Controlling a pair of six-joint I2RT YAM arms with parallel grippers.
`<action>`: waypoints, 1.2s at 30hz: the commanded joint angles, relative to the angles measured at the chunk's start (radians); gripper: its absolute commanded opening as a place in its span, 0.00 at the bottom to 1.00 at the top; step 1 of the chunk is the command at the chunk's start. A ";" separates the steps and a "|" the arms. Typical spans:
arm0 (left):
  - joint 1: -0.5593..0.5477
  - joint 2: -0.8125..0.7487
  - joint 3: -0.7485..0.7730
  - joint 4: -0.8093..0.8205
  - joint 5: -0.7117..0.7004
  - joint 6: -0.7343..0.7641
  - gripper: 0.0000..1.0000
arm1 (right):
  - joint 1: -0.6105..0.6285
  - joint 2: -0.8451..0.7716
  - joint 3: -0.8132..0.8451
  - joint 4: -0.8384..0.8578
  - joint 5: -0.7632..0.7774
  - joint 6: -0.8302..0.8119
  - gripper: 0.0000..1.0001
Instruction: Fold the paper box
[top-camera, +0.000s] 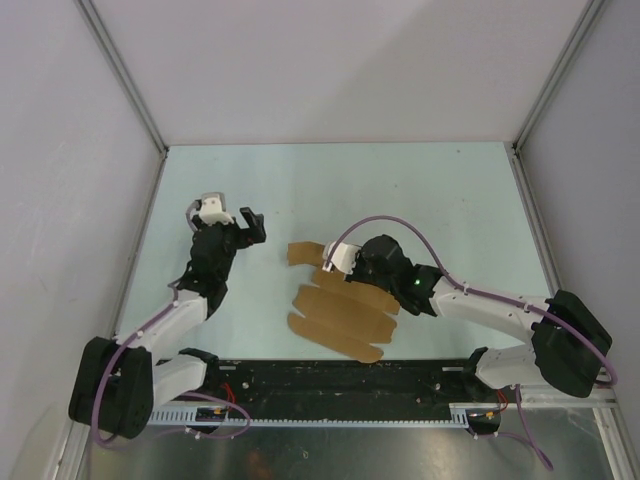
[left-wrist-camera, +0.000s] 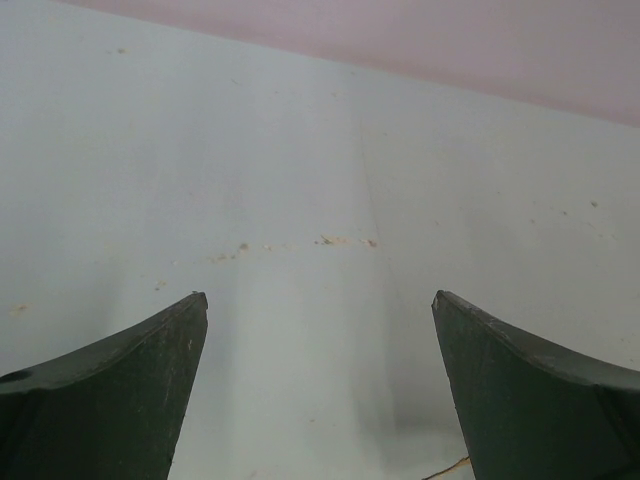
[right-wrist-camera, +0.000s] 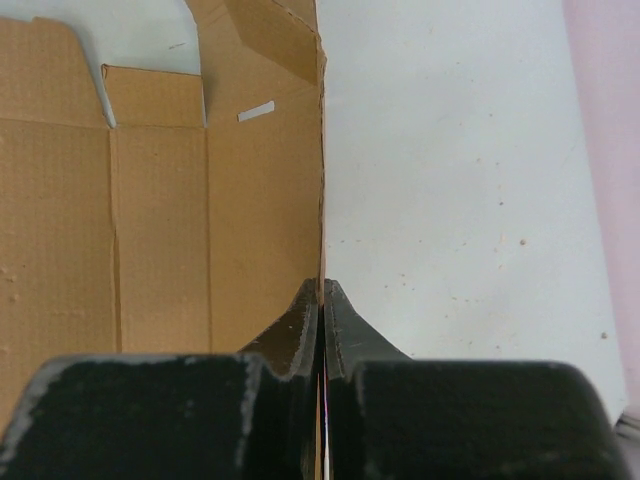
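The paper box (top-camera: 335, 310) is a brown kraft die-cut sheet with rounded tab flaps, lying mid-table near the front. My right gripper (top-camera: 345, 262) sits over its far right part. In the right wrist view the right gripper (right-wrist-camera: 322, 290) is shut on the edge of an upturned panel of the paper box (right-wrist-camera: 160, 200), which stands edge-on between the fingers. My left gripper (top-camera: 252, 222) is open and empty, to the left of the sheet. In the left wrist view the left gripper (left-wrist-camera: 320, 300) shows only bare table between its fingers.
Grey walls with metal rails enclose the pale table (top-camera: 420, 190) on the left, back and right. A black rail with cables (top-camera: 350, 380) runs along the near edge between the arm bases.
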 joint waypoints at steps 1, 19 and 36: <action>0.014 0.048 0.055 -0.001 0.132 -0.054 1.00 | -0.003 -0.022 0.001 0.069 0.023 -0.112 0.00; 0.066 0.296 0.160 -0.004 0.451 -0.123 0.92 | -0.029 -0.048 0.001 0.060 -0.062 -0.178 0.00; -0.066 0.299 0.066 -0.006 0.465 -0.135 0.95 | -0.021 -0.048 0.001 0.063 -0.053 -0.155 0.00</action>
